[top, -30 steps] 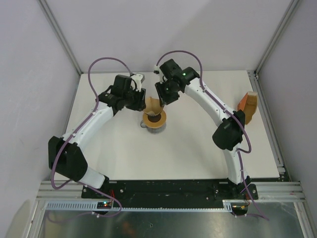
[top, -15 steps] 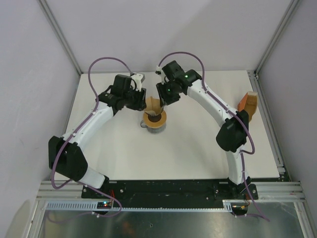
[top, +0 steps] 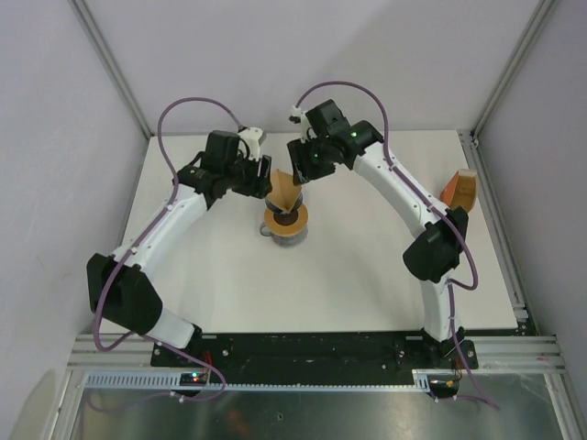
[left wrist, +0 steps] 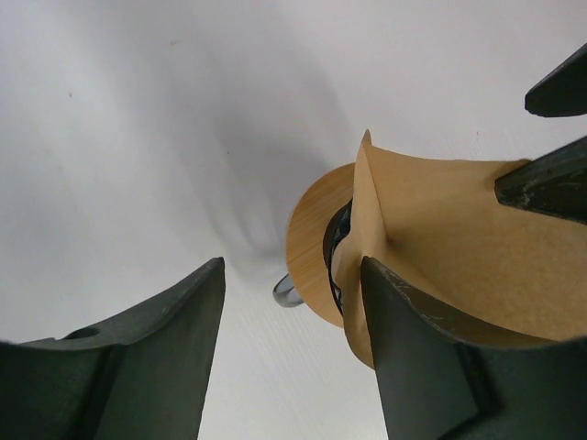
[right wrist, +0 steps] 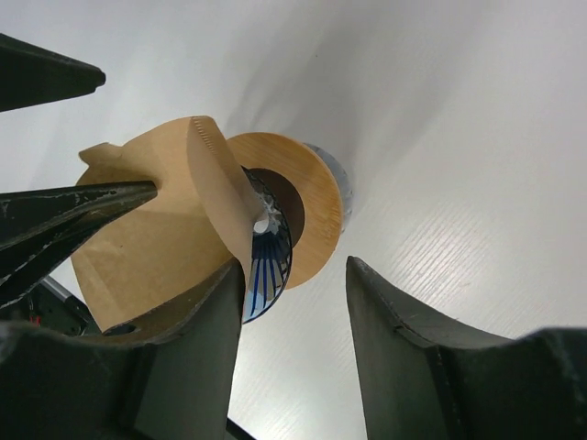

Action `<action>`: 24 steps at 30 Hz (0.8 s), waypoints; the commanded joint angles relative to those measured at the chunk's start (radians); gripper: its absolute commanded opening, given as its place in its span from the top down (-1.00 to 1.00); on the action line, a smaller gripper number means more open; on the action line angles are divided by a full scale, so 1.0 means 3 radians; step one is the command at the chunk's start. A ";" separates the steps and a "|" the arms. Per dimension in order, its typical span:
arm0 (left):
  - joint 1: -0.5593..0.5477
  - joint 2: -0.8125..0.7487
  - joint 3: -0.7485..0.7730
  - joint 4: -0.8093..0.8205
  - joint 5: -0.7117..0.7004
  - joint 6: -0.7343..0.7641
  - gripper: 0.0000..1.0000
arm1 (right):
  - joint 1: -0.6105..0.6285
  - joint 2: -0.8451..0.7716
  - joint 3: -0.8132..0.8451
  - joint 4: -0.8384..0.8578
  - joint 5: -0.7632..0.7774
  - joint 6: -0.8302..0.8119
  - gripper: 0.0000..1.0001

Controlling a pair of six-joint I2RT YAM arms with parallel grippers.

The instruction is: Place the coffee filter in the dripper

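The tan coffee filter stands as a cone between my two grippers, tip down in the blue ribbed dripper. The dripper sits in the hole of an amber disc on the glass jug. My left gripper is open. Its right finger rests against the filter, with bare table between the jaws. My right gripper is open. Its left finger rests against the filter. Most of the dripper is hidden by the filter and disc.
A stack of orange-tan items leans at the table's right edge. Grey walls close the back and sides. Both arms arch over the table's back half, meeting above the jug.
Both grippers have shifted slightly toward the back. The filter still stands upright as a cone.
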 commanded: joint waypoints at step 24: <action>0.0022 -0.0072 -0.0014 0.0033 0.0142 0.0107 -0.29 | 0.0239 -0.0580 -0.0196 0.0689 -0.0448 0.0122 1.00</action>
